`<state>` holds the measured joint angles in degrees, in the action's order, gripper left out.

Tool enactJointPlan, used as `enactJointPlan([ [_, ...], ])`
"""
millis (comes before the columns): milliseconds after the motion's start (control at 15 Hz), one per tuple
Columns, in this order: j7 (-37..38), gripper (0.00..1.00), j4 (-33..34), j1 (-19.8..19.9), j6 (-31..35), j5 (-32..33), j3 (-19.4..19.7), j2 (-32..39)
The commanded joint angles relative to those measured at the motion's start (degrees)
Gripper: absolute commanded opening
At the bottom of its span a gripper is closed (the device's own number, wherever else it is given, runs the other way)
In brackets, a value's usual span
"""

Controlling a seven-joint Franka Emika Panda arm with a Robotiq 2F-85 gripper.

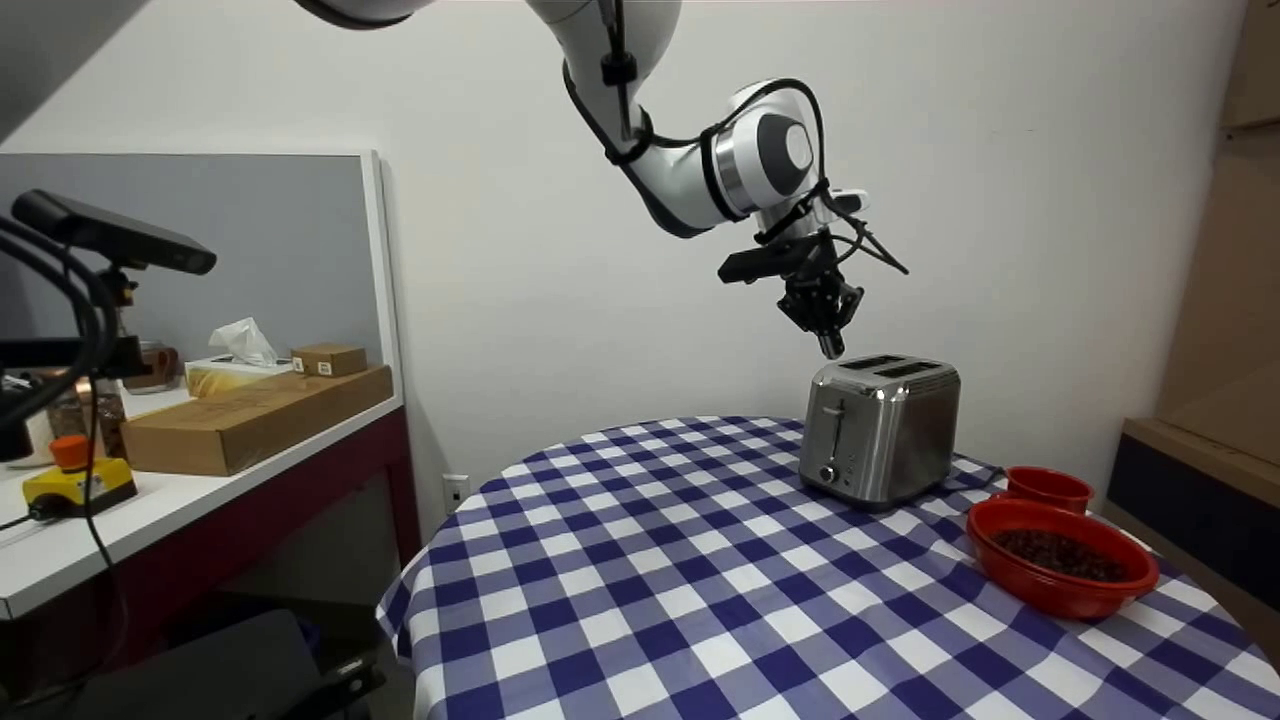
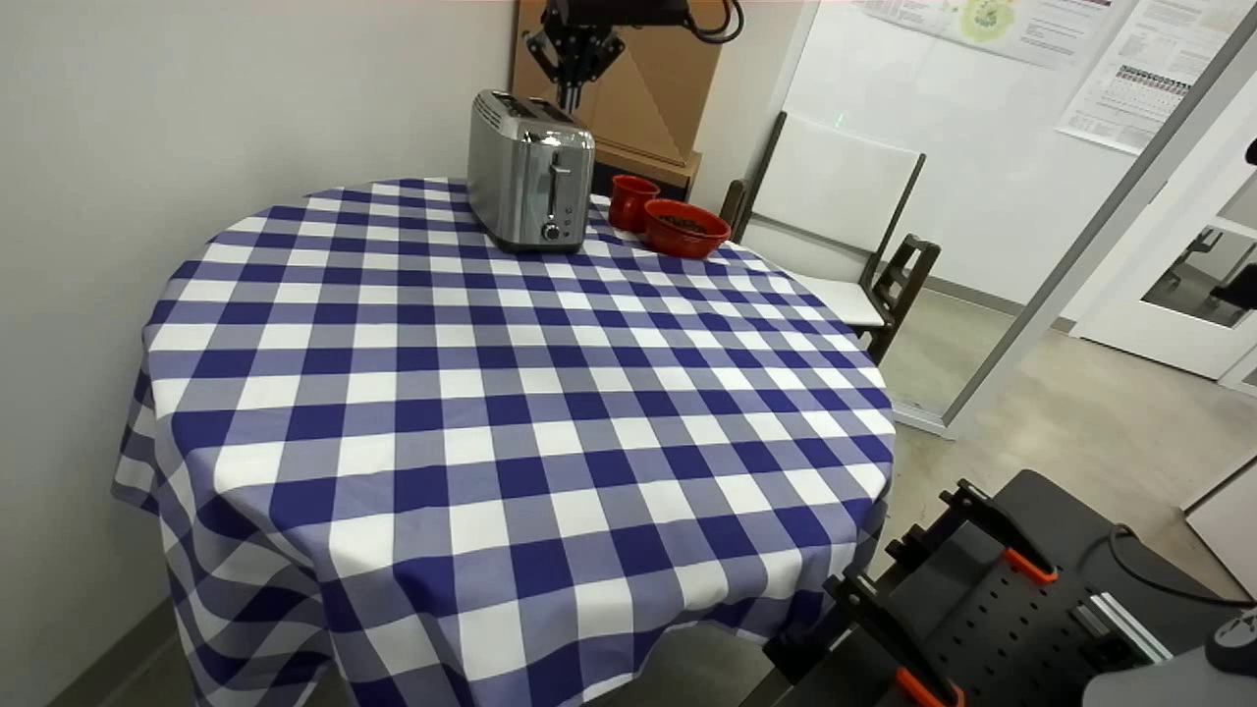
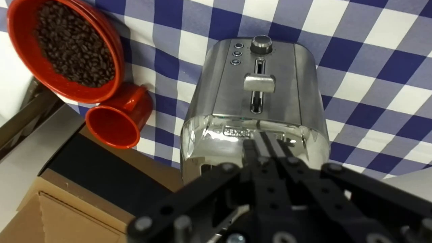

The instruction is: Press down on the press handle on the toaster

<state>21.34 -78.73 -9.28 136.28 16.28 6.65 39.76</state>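
A silver toaster (image 1: 925,435) stands upright on the checked tablecloth, also visible in an exterior view (image 2: 501,177) and the wrist view (image 3: 229,98). Its press handle (image 3: 260,82) sticks out from a vertical slot on the front face, above the round knob. In both exterior views the handle (image 1: 833,410) (image 2: 559,170) sits in the upper part of the slot. My gripper (image 1: 832,350) is shut and empty, pointing down close above the toaster's top. In the wrist view its fingertips (image 3: 265,134) overlap the toaster's shiny upper front edge, apart from the handle.
A red bowl (image 1: 1060,595) of dark beans and a red mug (image 1: 1050,487) stand beside the toaster. The round table has a blue and white checked cloth (image 1: 640,560). A white wall (image 1: 560,250) rises behind it. Cardboard boxes (image 3: 77,209) stand past the mug.
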Motion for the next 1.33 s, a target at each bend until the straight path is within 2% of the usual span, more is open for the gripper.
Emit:
enactJointPlan([
  [0,2.0,0.00,2.3,-1.9,2.7,1.5,2.5,3.8],
  [1267,1.8,0.00,3.2,-4.4,7.2,1.3,6.4,15.7],
])
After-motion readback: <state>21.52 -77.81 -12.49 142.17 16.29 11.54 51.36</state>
